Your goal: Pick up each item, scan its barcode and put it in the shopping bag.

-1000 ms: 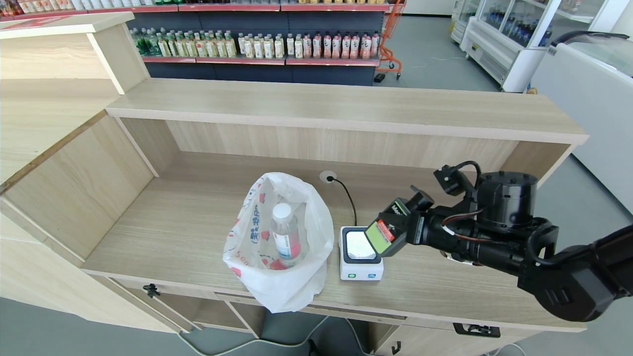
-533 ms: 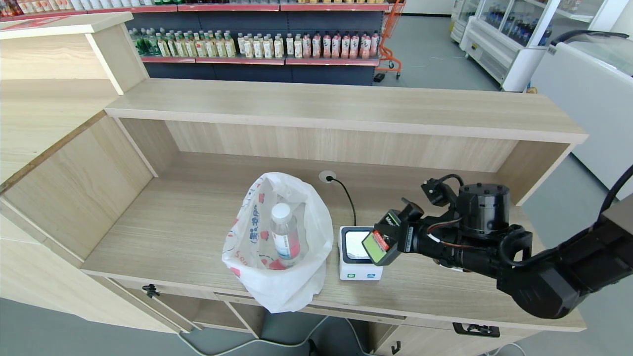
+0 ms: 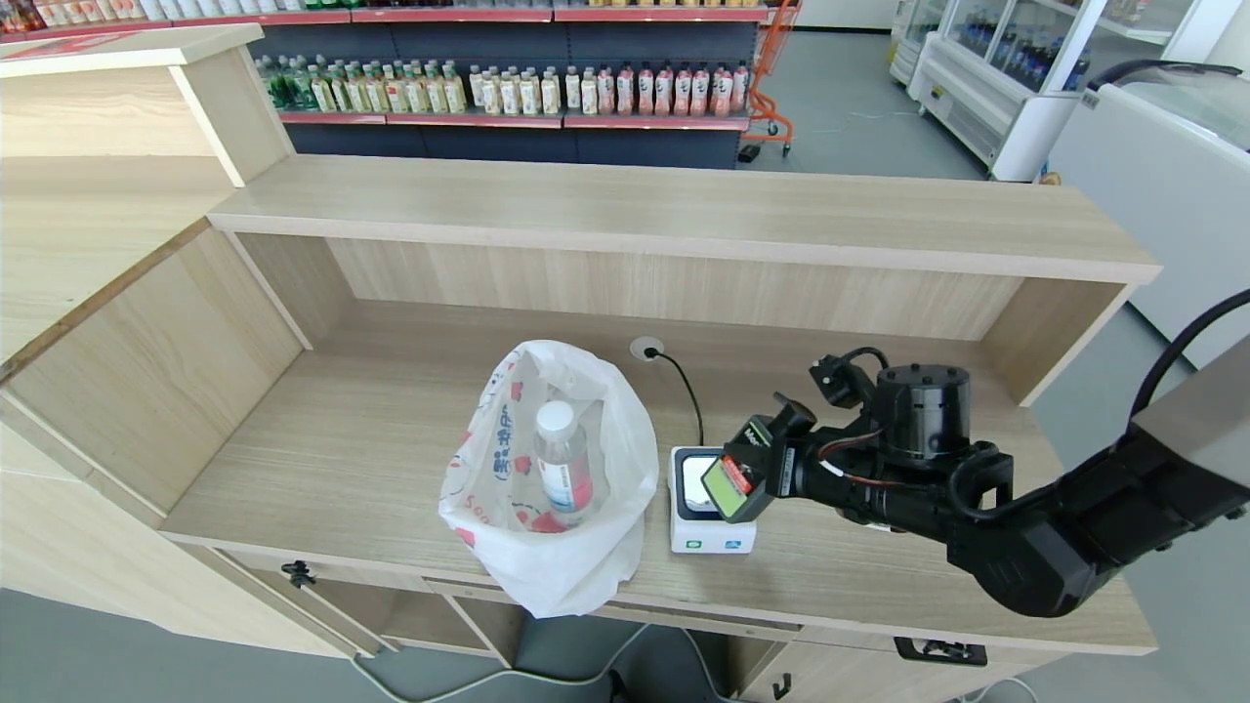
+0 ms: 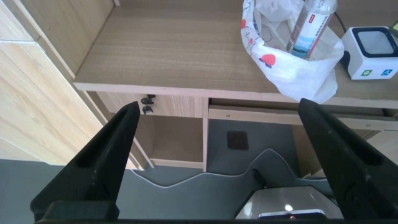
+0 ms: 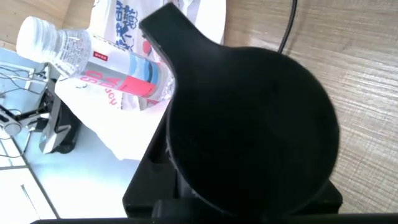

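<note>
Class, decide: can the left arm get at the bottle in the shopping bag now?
Probably yes: the shopping bag gapes open, the bottle stands inside, the right gripper holds a packet aside over the scanner, and the left gripper is open.

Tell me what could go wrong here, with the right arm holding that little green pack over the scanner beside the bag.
1. The green pack hangs tilted just above the scanner. Going lower could knock the scanner, which sits near the counter's front edge.
2. The bag sags over that edge with a bottle standing inside. A dropped pack might tip it or miss the floppy opening.
</note>
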Robot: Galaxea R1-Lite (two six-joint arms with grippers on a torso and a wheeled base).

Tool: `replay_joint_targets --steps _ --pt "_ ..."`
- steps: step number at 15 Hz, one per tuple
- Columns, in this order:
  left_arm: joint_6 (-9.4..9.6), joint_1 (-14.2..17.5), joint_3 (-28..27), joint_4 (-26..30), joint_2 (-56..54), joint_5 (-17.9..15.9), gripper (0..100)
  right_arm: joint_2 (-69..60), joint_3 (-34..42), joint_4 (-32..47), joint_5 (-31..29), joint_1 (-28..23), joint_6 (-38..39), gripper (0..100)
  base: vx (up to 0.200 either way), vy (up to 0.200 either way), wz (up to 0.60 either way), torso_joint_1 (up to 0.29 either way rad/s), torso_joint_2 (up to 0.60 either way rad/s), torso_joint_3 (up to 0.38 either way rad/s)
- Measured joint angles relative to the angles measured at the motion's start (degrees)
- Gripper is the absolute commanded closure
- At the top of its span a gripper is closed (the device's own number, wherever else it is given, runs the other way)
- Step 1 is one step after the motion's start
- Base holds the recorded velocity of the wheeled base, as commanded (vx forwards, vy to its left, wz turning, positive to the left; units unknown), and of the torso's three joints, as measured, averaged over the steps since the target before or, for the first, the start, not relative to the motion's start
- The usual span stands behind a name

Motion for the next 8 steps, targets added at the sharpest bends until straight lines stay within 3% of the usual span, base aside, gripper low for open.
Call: replay_joint_targets --steps 8 --pt "-0.09 0.0 0.0 0.0 0.0 0.0 0 4.0 -2.8 -3.3 0.0 1.8 0.0 100 0.0 0.0 0.0 0.0 0.0 0.0"
